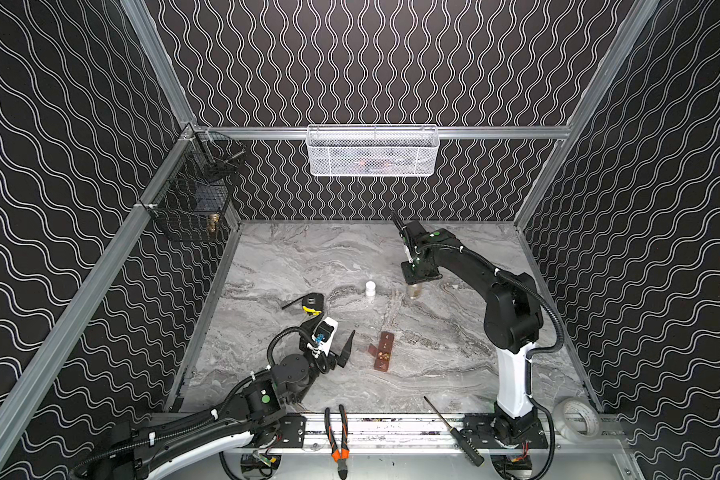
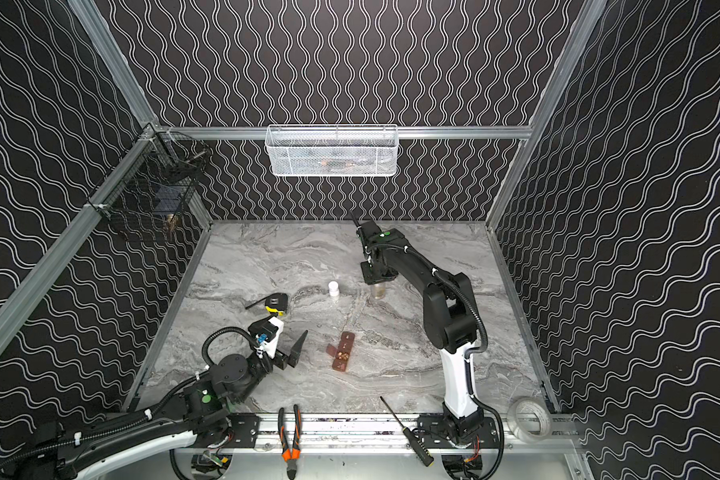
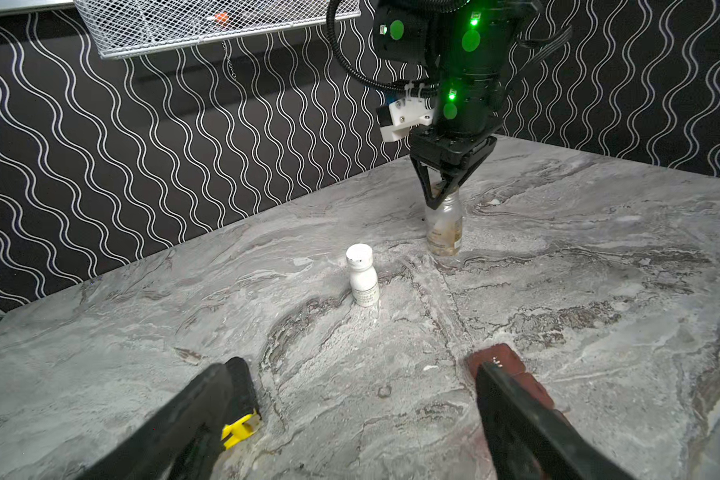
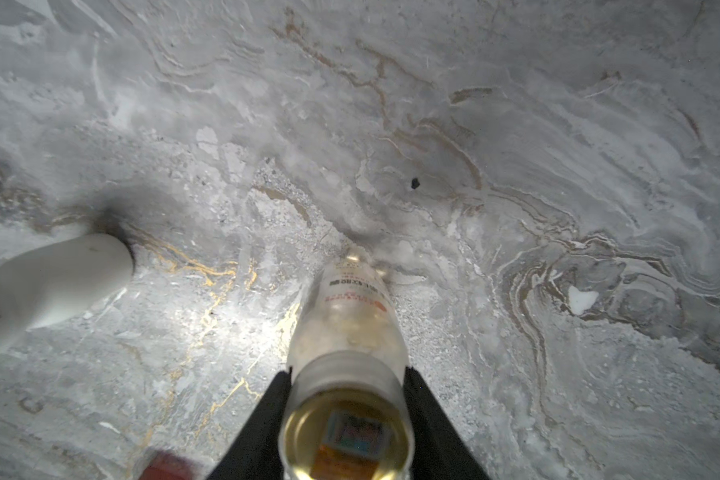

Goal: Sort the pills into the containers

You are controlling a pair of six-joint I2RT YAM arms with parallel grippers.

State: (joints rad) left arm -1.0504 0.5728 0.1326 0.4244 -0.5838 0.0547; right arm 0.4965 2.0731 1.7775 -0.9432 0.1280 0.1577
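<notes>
Clear bottle (image 4: 350, 316) clamped in right pincer (image 4: 347, 374); left pincer (image 3: 360, 368) wide, empty.

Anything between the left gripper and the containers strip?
Nothing. Both top views show only bare table between the open left gripper and the containers.

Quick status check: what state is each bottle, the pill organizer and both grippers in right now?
clear bottle: upright on the table, uncapped, gripped at the neck.
white bottle: upright, cap on, untouched.
containers: one lid flipped open, pills inside; other three look shut.
left gripper: open, empty, beside the containers.
right gripper: shut on the clear bottle.
</notes>
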